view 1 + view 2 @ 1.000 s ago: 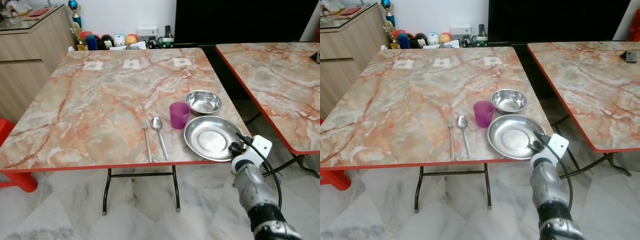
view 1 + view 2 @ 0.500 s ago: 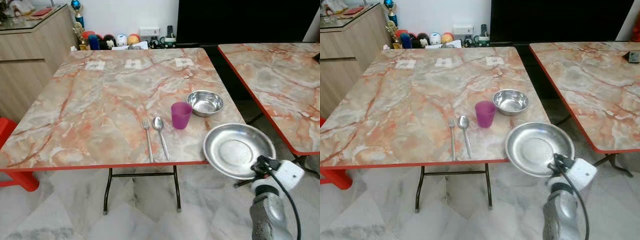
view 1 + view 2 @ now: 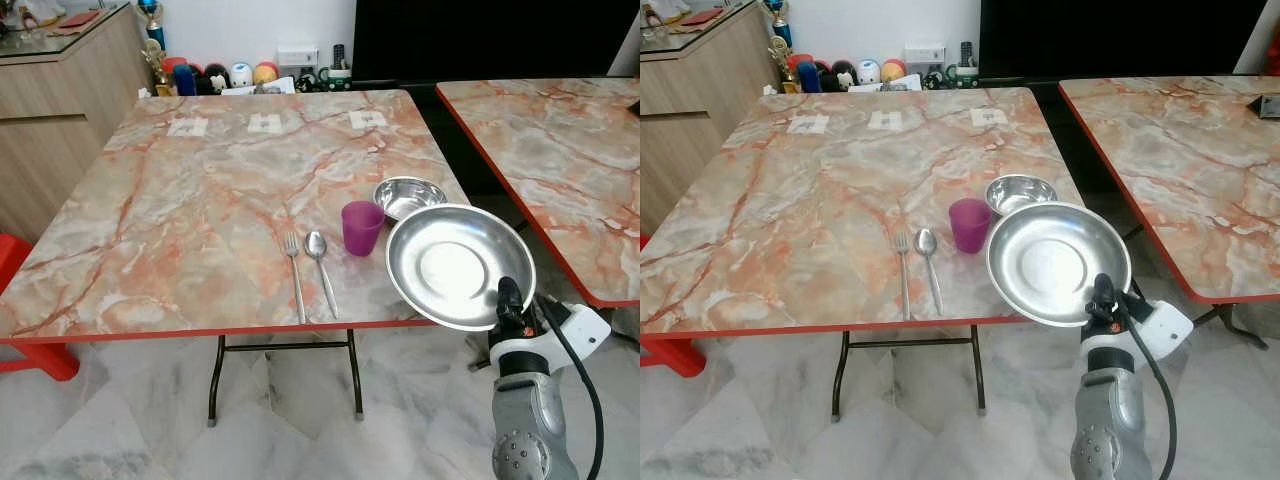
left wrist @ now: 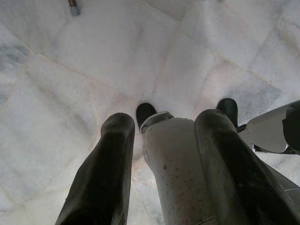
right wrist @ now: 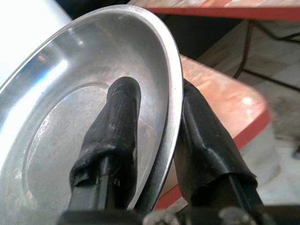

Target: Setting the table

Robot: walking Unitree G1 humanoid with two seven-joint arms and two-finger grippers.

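Right pincer (image 3: 1102, 300) clamps the near rim of the round shiny steel plate (image 3: 1058, 262), held tilted above the marble-patterned worktop (image 3: 790, 210) edge at 4 o'clock from the purple plastic cup (image 3: 968, 224); rigid, light, likely slippery, so rim pinch suits.

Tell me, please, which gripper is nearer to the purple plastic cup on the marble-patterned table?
The right. The right gripper is raised beside the table's near right corner, clamping the round steel plate close to the purple plastic cup. The left gripper hangs low over the floor, well away.
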